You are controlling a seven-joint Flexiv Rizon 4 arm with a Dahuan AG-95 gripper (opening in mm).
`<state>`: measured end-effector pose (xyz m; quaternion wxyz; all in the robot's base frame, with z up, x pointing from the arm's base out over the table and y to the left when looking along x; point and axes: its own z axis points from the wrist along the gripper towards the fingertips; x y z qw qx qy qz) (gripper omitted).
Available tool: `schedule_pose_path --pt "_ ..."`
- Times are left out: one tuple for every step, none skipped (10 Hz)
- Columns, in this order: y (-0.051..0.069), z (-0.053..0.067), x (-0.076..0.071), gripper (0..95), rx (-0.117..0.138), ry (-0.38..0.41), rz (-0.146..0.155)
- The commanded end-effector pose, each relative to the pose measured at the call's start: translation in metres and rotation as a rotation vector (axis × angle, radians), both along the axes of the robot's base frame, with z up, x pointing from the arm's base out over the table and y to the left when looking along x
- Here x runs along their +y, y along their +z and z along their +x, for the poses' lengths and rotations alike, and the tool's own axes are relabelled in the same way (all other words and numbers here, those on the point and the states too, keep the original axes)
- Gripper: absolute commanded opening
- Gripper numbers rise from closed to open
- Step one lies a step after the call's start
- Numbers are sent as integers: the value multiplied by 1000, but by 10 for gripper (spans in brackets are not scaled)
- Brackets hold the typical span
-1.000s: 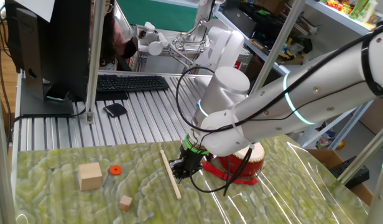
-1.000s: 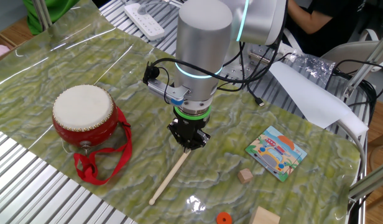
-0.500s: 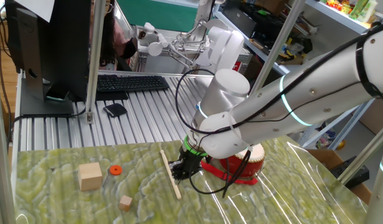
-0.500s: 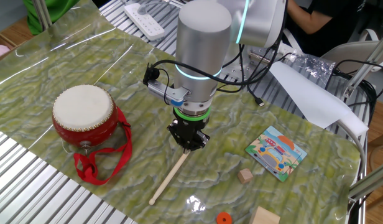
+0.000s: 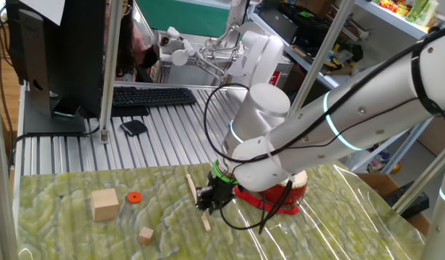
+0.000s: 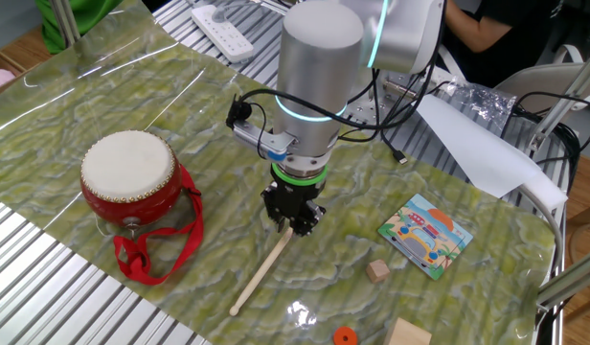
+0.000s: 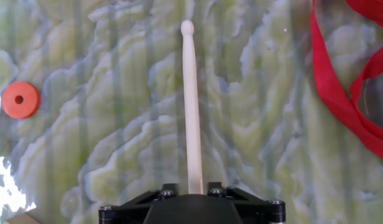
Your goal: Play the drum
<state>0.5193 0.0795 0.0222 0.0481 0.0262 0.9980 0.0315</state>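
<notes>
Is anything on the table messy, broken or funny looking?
Nothing looks broken or spilled. The drum stands upright, its red strap trailing loosely on the mat. The wooden stick lies flat with the tool down at one end. The orange ring, two wooden blocks and picture card simply lie scattered.

Lower left: tan cube [image 5: 105, 204], orange disc [image 5: 134, 197], small block [image 5: 145, 235]. Upper left: keyboard [image 5: 152, 96]. Right: red drum [image 6: 425, 234].

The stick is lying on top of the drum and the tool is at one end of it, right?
Not quite. The stick lies on the table, beside the drum, not on it. The other fixed view shows this. The tool is at one end.
</notes>
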Motion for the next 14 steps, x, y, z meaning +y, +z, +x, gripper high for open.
schedule_pose_path --pt "-3 2 0 380 -5 -8 -3" --pt "-3 1 -1 380 -5 -11 -3" --pt "-4 1 -1 380 -5 -11 -3" --pt "-5 1 -1 380 -5 -10 -3" --pt "-5 1 -1 380 -5 -9 -4" --pt "-5 1 -1 380 -4 -10 -5" --pt "-5 1 -1 380 -5 -10 -5" --pt "-5 1 -1 380 -5 -7 -6" --pt "-5 1 -1 380 -6 -9 -6" --pt "-6 1 -1 380 -5 -12 -6" --pt "-6 0 -1 380 -4 -22 -7" --pt "-6 0 -1 380 -4 -31 -9" --pt "-6 0 -1 380 0 -34 -6" --pt "-6 0 -1 380 6 -30 -11"
